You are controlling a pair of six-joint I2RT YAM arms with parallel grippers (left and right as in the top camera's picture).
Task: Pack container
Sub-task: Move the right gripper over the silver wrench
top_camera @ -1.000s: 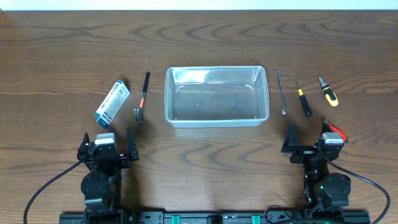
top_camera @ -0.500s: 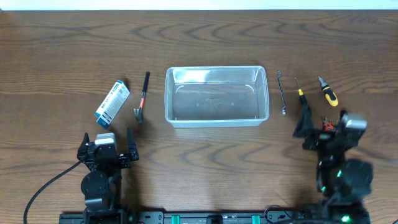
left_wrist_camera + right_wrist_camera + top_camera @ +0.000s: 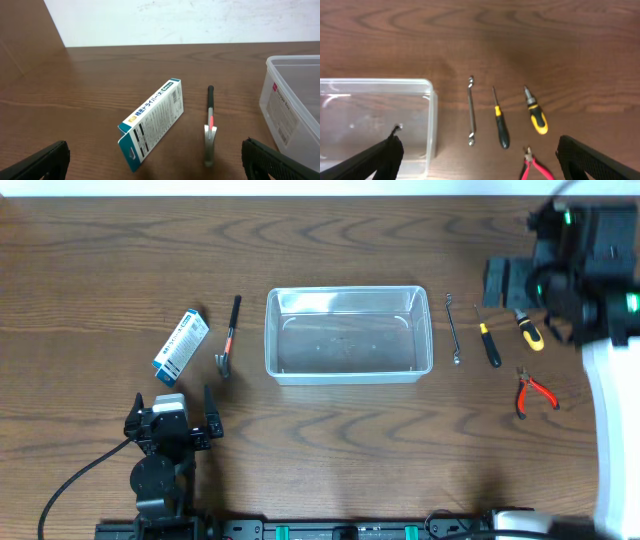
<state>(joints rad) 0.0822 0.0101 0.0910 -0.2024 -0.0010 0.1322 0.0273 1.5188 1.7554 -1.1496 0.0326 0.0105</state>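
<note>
Container [image 3: 348, 288] sat mid-frame, empty. Right claw [image 3: 479, 144] hung wide near the black screwdriver [image 3: 502, 134], upper right. Left claw [image 3: 155, 149] was wide too (lower left, idle). Best approach: descend squarely, fingers straddling the handle.

one container [image 3: 348, 290], box [image 3: 181, 346], hammer [image 3: 230, 336], wrench [image 3: 454, 330], pliers [image 3: 533, 391], two screwdrivers [image 3: 488, 343]

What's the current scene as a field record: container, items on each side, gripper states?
container: clear plastic rectangular bin, empty
left of it: white-and-blue cardboard box, black-handled hammer
right of it: thin silver metal tool, black-handled screwdriver, yellow-and-black screwdriver, red-handled pliers
left gripper: open, empty, near the box
right gripper: open, empty, over the right-hand tools
packed: nothing yet
</note>
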